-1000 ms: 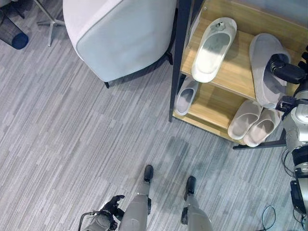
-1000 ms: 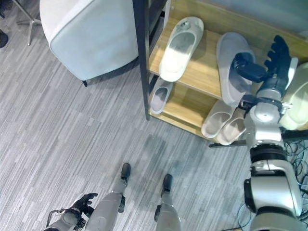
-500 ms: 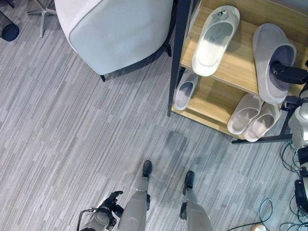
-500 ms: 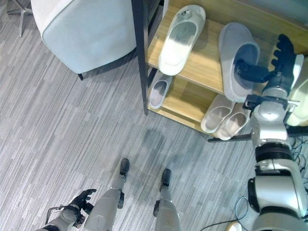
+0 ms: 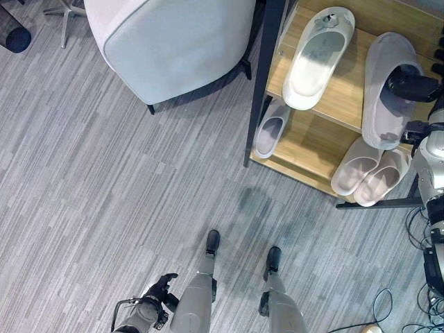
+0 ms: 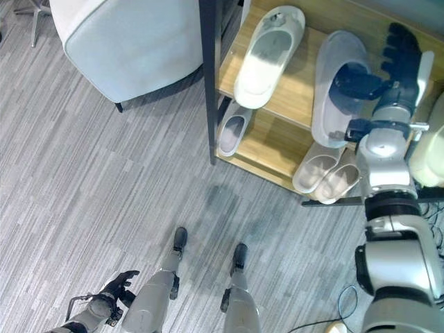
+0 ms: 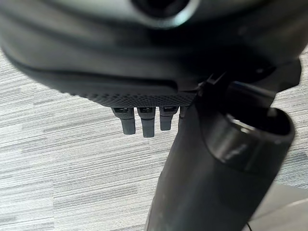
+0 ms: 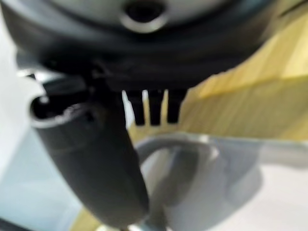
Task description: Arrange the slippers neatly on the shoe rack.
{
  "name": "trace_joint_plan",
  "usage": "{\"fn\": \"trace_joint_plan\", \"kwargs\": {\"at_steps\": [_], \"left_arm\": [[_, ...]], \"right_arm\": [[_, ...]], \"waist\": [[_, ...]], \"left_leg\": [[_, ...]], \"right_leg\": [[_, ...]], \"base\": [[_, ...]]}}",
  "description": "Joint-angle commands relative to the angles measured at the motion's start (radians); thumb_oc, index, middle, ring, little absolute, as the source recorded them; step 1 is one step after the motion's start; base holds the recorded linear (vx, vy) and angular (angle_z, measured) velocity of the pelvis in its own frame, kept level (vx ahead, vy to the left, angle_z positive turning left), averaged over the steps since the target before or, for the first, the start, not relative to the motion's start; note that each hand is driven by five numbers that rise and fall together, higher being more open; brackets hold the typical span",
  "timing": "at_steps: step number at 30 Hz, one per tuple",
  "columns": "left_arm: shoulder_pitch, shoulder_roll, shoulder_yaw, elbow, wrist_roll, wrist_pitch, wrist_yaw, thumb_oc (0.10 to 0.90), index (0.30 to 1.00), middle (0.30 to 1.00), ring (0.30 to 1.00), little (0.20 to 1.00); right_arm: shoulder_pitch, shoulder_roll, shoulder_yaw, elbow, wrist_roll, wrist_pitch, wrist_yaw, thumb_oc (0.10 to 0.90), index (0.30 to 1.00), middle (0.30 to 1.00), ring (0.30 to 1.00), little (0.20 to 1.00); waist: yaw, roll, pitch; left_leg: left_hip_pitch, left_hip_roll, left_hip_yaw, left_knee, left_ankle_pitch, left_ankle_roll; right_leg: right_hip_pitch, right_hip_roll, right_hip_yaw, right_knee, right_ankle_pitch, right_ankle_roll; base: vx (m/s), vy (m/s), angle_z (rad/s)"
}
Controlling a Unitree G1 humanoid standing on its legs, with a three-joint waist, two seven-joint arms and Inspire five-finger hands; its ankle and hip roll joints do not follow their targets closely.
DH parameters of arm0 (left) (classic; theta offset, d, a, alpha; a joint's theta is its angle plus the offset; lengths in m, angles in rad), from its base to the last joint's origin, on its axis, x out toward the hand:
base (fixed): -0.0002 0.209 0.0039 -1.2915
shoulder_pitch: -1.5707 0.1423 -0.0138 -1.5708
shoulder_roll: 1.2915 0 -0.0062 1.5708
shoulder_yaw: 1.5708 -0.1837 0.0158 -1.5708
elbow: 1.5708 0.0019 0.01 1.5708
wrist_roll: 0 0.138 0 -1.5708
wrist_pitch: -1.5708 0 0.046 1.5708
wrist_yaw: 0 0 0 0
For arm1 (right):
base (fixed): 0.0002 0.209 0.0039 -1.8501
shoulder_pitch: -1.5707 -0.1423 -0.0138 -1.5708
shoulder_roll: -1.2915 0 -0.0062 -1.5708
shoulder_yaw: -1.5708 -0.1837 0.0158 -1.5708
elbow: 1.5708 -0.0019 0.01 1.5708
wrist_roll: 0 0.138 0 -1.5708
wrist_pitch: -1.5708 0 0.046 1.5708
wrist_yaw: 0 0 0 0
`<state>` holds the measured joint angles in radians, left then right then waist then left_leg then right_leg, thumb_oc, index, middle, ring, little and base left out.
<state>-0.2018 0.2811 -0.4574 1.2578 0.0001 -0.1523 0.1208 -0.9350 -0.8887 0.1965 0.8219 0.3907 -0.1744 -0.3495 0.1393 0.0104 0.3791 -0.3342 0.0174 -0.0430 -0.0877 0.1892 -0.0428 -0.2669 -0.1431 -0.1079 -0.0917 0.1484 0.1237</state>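
Note:
The shoe rack (image 5: 344, 104) has wooden shelves in a dark frame. On its upper shelf a white slipper (image 5: 316, 59) lies beside a grey slipper (image 6: 336, 104). My right hand (image 6: 402, 55) is at the grey slipper, open. Its fingers point straight along the shelf, and its thumb (image 8: 96, 159) is tucked into the slipper's opening (image 8: 216, 192). On the lower shelf lie a small grey slipper (image 5: 269, 130) and a beige pair (image 5: 368, 173). My left hand (image 5: 161, 286) hangs low over the floor, its fingers (image 7: 144, 125) relaxed and holding nothing.
A pale grey armchair (image 5: 173, 41) stands on the floor just left of the rack's dark post (image 5: 260, 90). A pale rounded object (image 6: 430, 139) sits at the right edge, beside my right arm. Grey striped flooring stretches in front of the rack.
The whole view has shifted a little. My right hand has moved slightly toward the back of the shelf, and the grey slipper's near end has swung a bit towards the white slipper.

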Motion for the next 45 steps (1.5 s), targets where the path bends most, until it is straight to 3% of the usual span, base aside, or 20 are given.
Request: {"fn": "trace_joint_plan", "kwargs": {"at_steps": [1,7,12,16,18,23,26,36,39,41,42,45], "left_arm": [[-0.027,-0.037,0.022,0.031,-0.033,-0.036,-0.003,0.8,0.9,0.9,0.9,0.9],[-0.03,-0.048,0.043,0.036,-0.032,-0.03,-0.004,0.8,0.9,0.9,0.9,0.9],[-0.028,-0.059,0.073,0.026,-0.025,-0.028,0.004,0.8,0.9,0.9,0.9,0.9],[-0.022,-0.066,0.11,0.014,-0.01,-0.025,-0.005,0.8,0.9,0.9,0.9,0.9],[-0.011,-0.072,0.122,0.006,-0.003,-0.024,-0.009,0.8,0.9,0.9,0.9,0.9],[0.011,-0.074,0.152,0.0,0.036,-0.027,-0.022,0.8,0.9,0.9,0.9,0.9],[0.037,-0.07,0.179,0.0,0.043,-0.023,-0.033,0.8,0.9,0.9,0.9,0.9],[0.082,-0.071,0.179,-0.014,0.063,-0.02,-0.044,0.8,0.9,0.9,0.9,0.9],[0.08,-0.058,0.204,0.013,0.065,-0.009,-0.03,0.8,0.9,0.9,0.9,0.9],[0.078,-0.054,0.205,0.015,0.066,-0.01,-0.029,0.8,0.9,0.9,0.9,0.9],[0.074,-0.049,0.211,0.017,0.057,-0.011,-0.029,0.8,0.9,0.9,0.9,0.9],[0.071,-0.043,0.207,0.009,0.06,-0.011,-0.028,0.8,0.9,0.9,0.9,0.9]], "right_arm": [[-0.069,-0.089,-0.001,-0.034,-0.045,-0.047,-0.012,0.4,0.3,0.3,0.3,0.3],[0.023,-0.077,-0.067,-0.082,-0.048,-0.062,-0.027,0.4,0.3,0.3,0.3,0.3],[0.247,-0.008,-0.301,-0.382,-0.038,-0.149,-0.091,0.4,0.3,0.3,0.3,0.3],[0.485,0.095,-0.394,-0.575,-0.114,-0.152,-0.056,0.4,0.3,0.3,0.3,0.3],[0.612,0.192,-0.438,-0.702,-0.138,-0.168,-0.027,0.4,0.3,0.3,0.3,0.3],[0.82,0.317,-0.428,-0.916,-0.265,-0.17,0.065,0.4,0.3,0.3,0.3,0.3],[0.957,0.398,-0.362,-0.907,-0.218,-0.144,0.165,0.4,0.3,0.3,0.3,0.3],[1.04,0.432,-0.328,-0.869,-0.21,-0.112,0.215,0.4,0.3,0.3,0.3,0.3],[1.023,0.432,-0.292,-0.85,-0.223,-0.099,0.225,0.4,0.3,0.3,0.3,0.3],[1.023,0.432,-0.29,-0.847,-0.219,-0.098,0.225,0.4,0.3,0.3,0.3,0.3],[1.025,0.425,-0.29,-0.829,-0.215,-0.1,0.221,0.4,0.3,0.3,0.3,0.3],[1.039,0.422,-0.29,-0.816,-0.215,-0.098,0.218,0.4,0.3,0.3,0.3,0.3]], "waist": [[0.003,-0.063,-0.049],[-0.006,-0.066,-0.051],[-0.026,-0.073,-0.059],[-0.046,-0.085,-0.063],[-0.057,-0.091,-0.063],[-0.083,-0.1,-0.058],[-0.104,-0.104,-0.075],[-0.138,-0.084,-0.108],[-0.154,-0.073,-0.069],[-0.157,-0.074,-0.059],[-0.166,-0.073,-0.051],[-0.171,-0.071,-0.05]], "left_leg": [[-0.025,-0.022,-0.026,0.112,-0.168,0.0],[-0.021,-0.025,-0.024,0.118,-0.175,0.002],[-0.014,-0.023,-0.028,0.123,-0.186,0.008],[-0.008,-0.022,-0.024,0.146,-0.202,0.013],[-0.007,-0.019,-0.021,0.169,-0.216,0.018],[0.001,-0.01,-0.01,0.22,-0.243,0.023],[0.037,-0.002,0.01,0.229,-0.256,0.026],[0.105,-0.031,0.036,0.228,-0.282,0.055],[0.163,-0.015,0.076,0.25,-0.302,0.064],[0.179,-0.015,0.078,0.251,-0.306,0.061],[0.197,-0.021,0.076,0.246,-0.307,0.058],[0.196,-0.024,0.063,0.246,-0.304,0.052]], "right_leg": [[0.025,-0.053,0.028,0.016,-0.06,0.055],[0.033,-0.057,0.024,0.017,-0.059,0.058],[0.041,-0.058,0.027,0.022,-0.065,0.058],[0.05,-0.059,0.031,0.037,-0.075,0.057],[0.054,-0.058,0.036,0.05,-0.081,0.056],[0.061,-0.052,0.056,0.08,-0.098,0.05],[0.086,-0.053,0.067,0.087,-0.103,0.05],[0.096,-0.072,0.097,0.175,-0.119,0.061],[0.039,-0.034,0.106,0.323,-0.135,0.071],[0.034,-0.017,0.115,0.321,-0.147,0.067],[0.009,0.02,0.131,0.294,-0.152,0.057],[0.007,0.038,0.137,0.284,-0.167,0.046]], "base": [[0.0,0.0,0.0],[0.0,0.012,0.02],[0.0,0.009,0.07],[-0.01,0.0,0.0],[-0.04,-0.002,-0.03],[-0.04,0.003,-0.15],[-0.02,0.048,-0.24],[0.01,0.093,-0.12],[0.02,0.077,-0.1],[0.06,-0.026,-0.39],[0.08,-0.052,-0.39],[0.07,-0.092,-0.07]]}}
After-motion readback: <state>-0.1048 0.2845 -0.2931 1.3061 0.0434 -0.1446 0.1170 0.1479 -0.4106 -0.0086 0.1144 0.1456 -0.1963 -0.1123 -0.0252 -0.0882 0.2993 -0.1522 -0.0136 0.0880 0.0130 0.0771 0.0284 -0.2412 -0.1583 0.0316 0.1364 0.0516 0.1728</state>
